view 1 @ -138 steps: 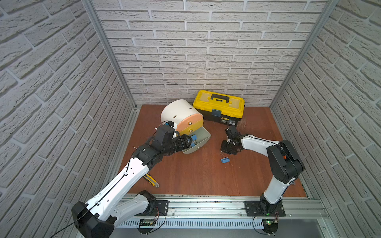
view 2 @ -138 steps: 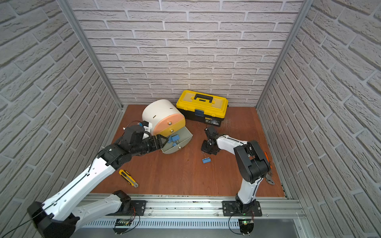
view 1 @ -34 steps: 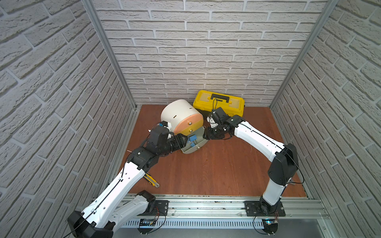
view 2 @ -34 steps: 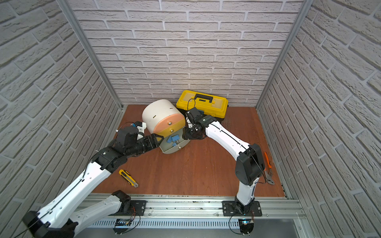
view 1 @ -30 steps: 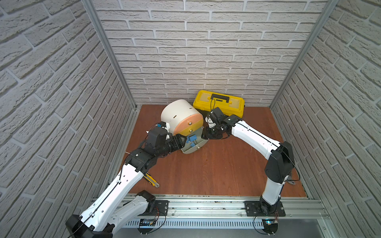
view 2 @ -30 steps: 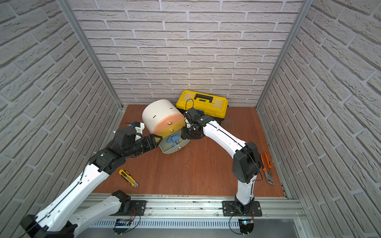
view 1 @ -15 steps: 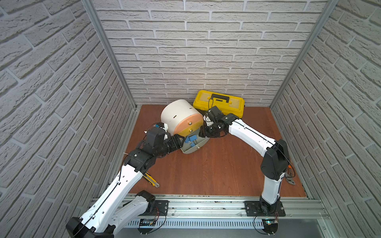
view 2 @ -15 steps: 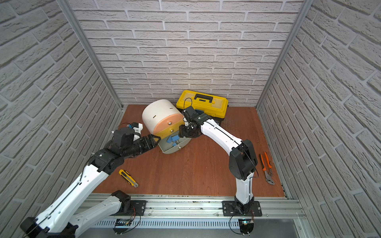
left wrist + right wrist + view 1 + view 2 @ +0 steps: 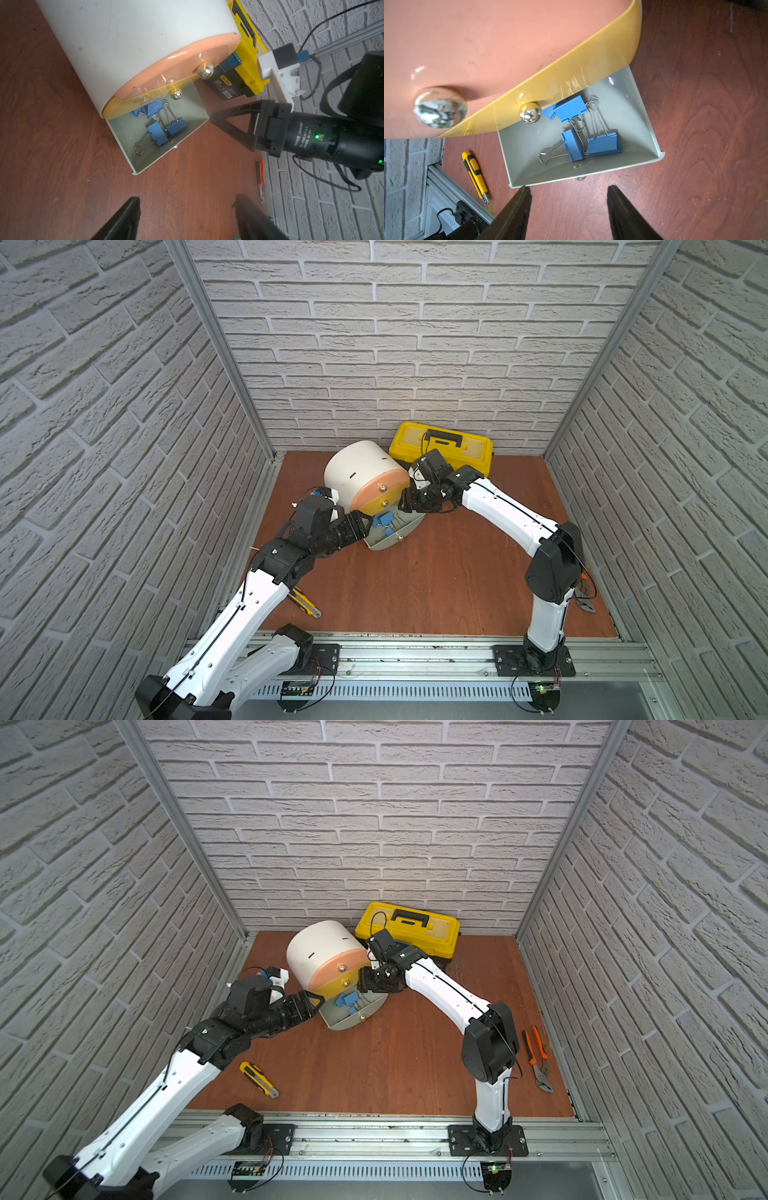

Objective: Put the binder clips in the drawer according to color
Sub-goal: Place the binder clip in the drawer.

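The drawer cabinet point(image 9: 359, 472) is a white drum lying on its side, with its peach and yellow fronts shut. Its grey drawer point(image 9: 409, 526) is pulled out over the floor. Several blue binder clips point(image 9: 604, 143) lie inside it, also seen in the left wrist view as binder clips point(image 9: 160, 131) and in a top view as binder clips point(image 9: 347, 999). My left gripper point(image 9: 365, 526) stands open and empty at the drawer's left side, its jaws wide over bare floor point(image 9: 186, 199). My right gripper point(image 9: 405, 502) hangs open and empty at the drawer's right side point(image 9: 569, 189). No yellow or teal clips show.
A yellow-black toolbox point(image 9: 442, 443) stands against the back wall behind the right arm. A yellow utility knife point(image 9: 258, 1079) lies near the front left and orange-handled pliers point(image 9: 537, 1054) near the right wall. Brick walls close in three sides.
The right gripper has come from the floor at the right to the open grey drawer. The blue clip that lay on the floor is gone. The left gripper has drawn back slightly.
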{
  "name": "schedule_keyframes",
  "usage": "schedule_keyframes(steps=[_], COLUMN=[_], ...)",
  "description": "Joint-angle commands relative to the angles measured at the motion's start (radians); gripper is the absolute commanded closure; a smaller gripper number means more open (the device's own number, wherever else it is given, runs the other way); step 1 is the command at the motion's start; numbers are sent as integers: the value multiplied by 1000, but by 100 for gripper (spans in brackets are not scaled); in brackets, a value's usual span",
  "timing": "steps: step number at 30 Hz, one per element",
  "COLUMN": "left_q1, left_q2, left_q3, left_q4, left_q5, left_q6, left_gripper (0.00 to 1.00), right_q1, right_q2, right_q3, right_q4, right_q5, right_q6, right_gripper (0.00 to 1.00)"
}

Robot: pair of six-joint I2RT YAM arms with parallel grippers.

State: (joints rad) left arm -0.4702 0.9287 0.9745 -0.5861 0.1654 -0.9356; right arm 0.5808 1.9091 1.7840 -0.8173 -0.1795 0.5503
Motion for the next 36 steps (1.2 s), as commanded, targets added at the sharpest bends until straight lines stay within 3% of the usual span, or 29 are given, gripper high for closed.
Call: schedule_keyframes(steps=[1, 5, 11, 21, 36], left_q1=[10, 15, 24, 44, 67], left_q2=[-13, -19, -45, -85, -106], left_q3=[-12, -41, -118, -330, -467], left_q4=[-1, -5, -1, 127, 248], left_q5=[-1, -7, -12, 22, 40], left_q6=[5, -17, -65, -195, -292], left_gripper=[24, 28, 32, 43, 44], right_q1=[5, 2, 0, 5, 11], right_q2=[-22, -58, -143, -212, -113], right_q3=[5, -67, -273, -680, -746], right_q4=[21, 56, 194, 611, 839], right_q5=[-11, -28, -100, -218, -246], right_q6=[9, 19, 68, 311, 419], right_gripper=[48, 57, 62, 74, 75])
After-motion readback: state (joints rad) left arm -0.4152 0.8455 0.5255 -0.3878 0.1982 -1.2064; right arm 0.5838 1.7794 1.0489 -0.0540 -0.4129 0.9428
